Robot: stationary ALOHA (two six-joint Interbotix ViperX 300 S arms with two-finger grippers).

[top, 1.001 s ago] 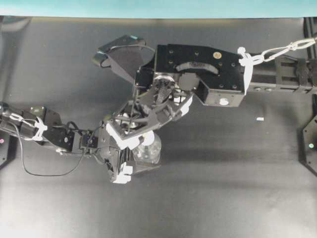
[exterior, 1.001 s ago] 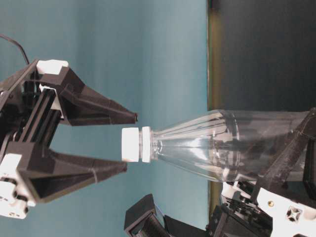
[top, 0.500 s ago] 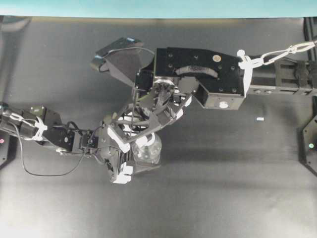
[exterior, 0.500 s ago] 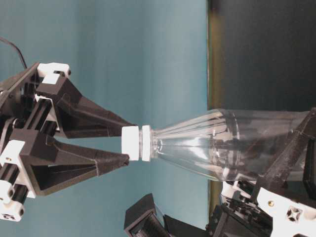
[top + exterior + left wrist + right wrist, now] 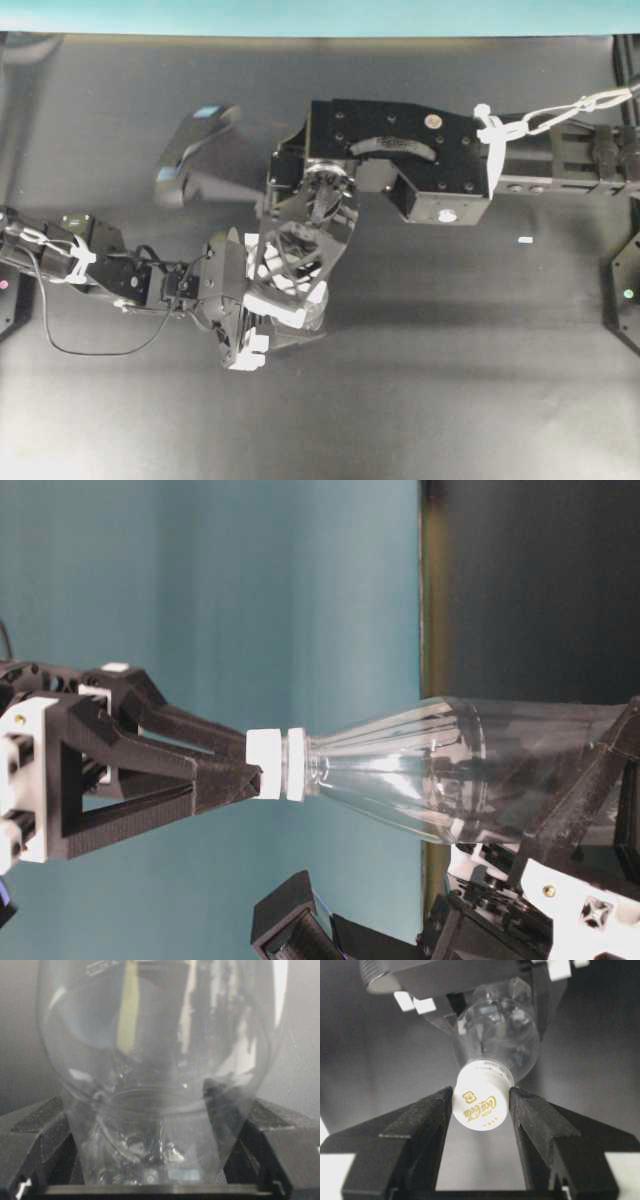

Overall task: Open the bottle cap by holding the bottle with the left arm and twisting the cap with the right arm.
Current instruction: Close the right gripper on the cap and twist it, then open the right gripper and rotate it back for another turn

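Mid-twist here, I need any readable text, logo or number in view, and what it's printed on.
"Coca-Cola": yellow script on top of the cap, seen in the right wrist view.
Small yellow emblem above that script, and a tiny line below it: too small to read.
Faint print on the cap's rim next to the bottle: too blurred to read.
No other readable text in any view.

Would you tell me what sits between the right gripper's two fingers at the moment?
The cap sits between the right gripper's fingers, which press its sides; this shows best in the right wrist view. The bottle extends beyond it.
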